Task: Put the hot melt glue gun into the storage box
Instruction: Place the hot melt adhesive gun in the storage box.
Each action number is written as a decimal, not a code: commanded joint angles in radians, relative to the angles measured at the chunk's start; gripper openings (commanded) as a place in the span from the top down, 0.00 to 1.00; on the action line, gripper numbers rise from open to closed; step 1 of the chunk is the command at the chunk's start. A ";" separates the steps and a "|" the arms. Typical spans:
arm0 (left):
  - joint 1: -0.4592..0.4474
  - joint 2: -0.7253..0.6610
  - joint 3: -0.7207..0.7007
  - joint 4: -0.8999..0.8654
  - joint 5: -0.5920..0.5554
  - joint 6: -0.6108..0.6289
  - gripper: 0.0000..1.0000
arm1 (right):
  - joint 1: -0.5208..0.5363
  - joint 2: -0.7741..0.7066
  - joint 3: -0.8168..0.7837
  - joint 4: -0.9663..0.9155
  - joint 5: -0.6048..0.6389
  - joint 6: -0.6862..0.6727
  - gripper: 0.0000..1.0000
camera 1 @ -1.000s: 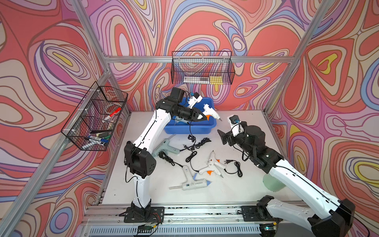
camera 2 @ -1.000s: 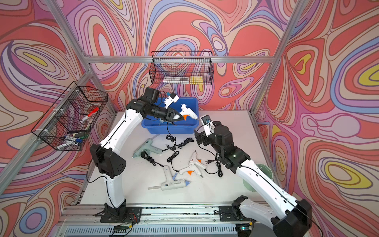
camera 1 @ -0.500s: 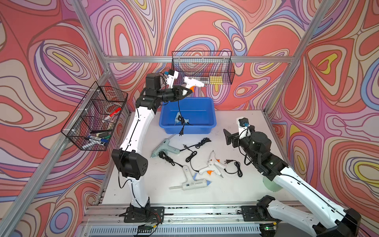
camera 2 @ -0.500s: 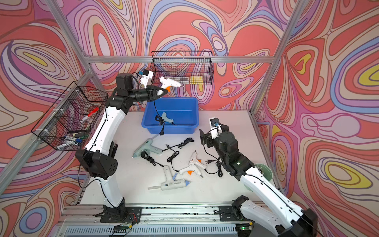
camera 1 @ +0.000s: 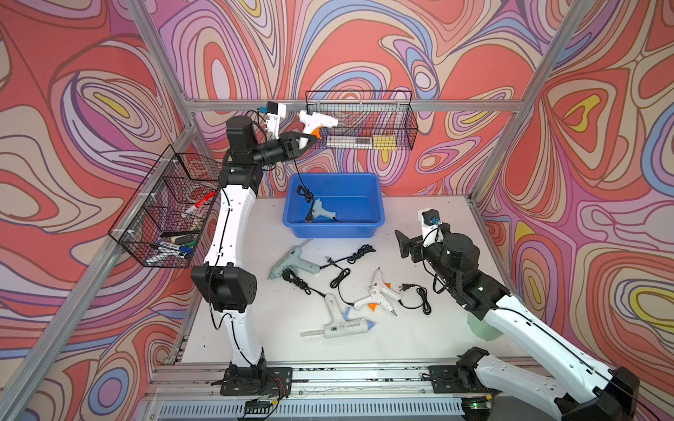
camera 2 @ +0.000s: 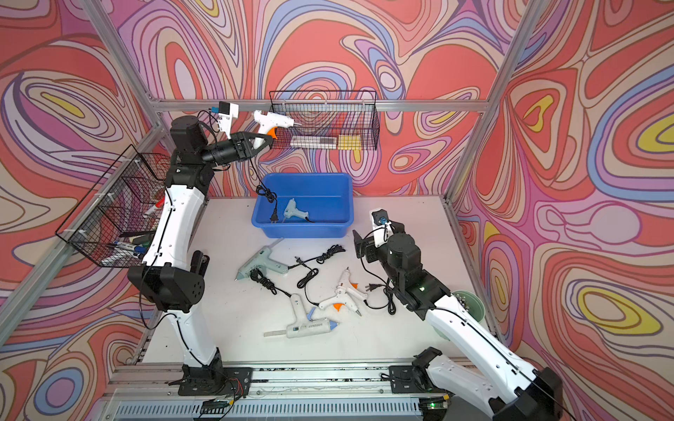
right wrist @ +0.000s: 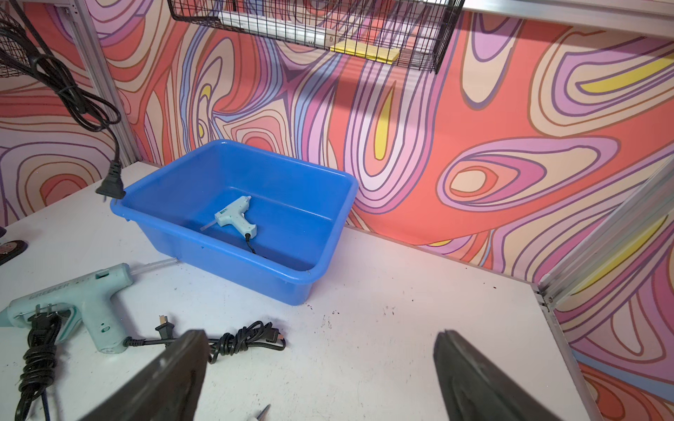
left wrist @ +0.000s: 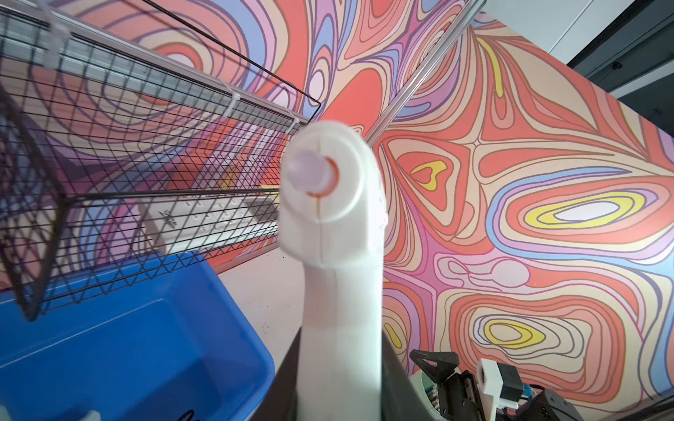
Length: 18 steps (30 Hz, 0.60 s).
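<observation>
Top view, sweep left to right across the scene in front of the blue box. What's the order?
side wire basket → pale green glue gun → right tool, open → pale green cup. The white glue guns mid-table overlap, so they are skipped.

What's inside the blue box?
One small pale glue gun lies on the box floor. A black plug dangles at its rim. The near wall hides the floor's front strip.
</observation>
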 commanded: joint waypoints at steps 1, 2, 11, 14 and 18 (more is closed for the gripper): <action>0.040 0.006 0.003 0.069 -0.026 0.016 1.00 | 0.004 0.010 0.008 0.002 -0.017 0.012 0.02; 0.051 0.012 0.003 0.086 -0.032 0.000 1.00 | 0.004 0.012 0.010 -0.002 -0.016 0.012 0.02; 0.097 0.006 -0.020 0.112 -0.264 -0.006 1.00 | 0.005 0.030 0.006 -0.004 -0.021 0.024 0.02; 0.096 0.011 -0.076 0.196 -0.353 -0.071 1.00 | 0.004 0.040 0.008 -0.004 -0.032 0.031 0.02; 0.093 -0.006 -0.190 0.313 -0.496 -0.138 1.00 | 0.004 0.045 0.006 -0.008 -0.038 0.038 0.02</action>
